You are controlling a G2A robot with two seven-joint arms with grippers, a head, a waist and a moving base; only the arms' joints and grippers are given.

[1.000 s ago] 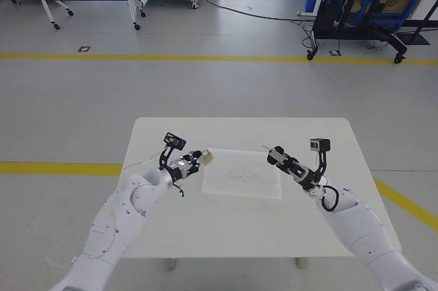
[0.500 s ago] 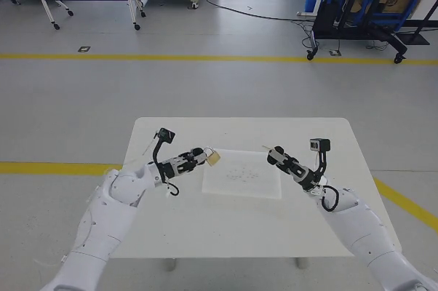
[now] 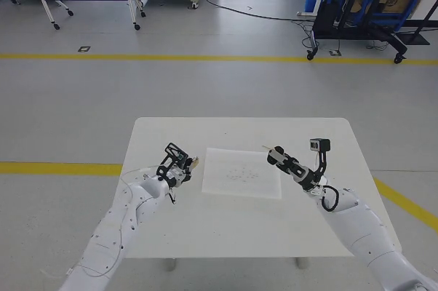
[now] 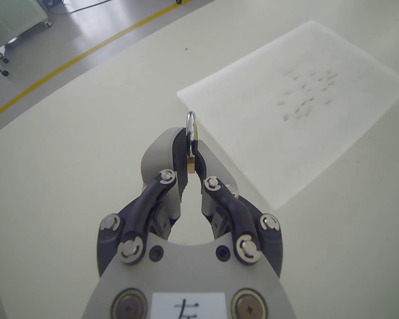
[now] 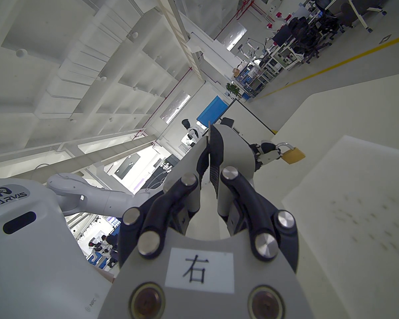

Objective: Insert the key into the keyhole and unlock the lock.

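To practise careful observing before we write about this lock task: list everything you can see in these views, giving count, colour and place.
padlock: one, brass body, silver shackle, held beside the mat's edge.
key: one, thin, colour too small to tell, sticking out of the right gripper.
mat: one, white, small dents, flat on the table's middle.
table: one, white, on grey floor.
floor lines: several, yellow, around the table.
left gripper: one, grey with black pads, shut on the padlock.
right gripper: one, same colours, shut on the key, near the mat's opposite side.

Flat mat (image 3: 241, 173) between left claw (image 3: 189, 164) and right claw (image 3: 271, 151), well apart; passable above.
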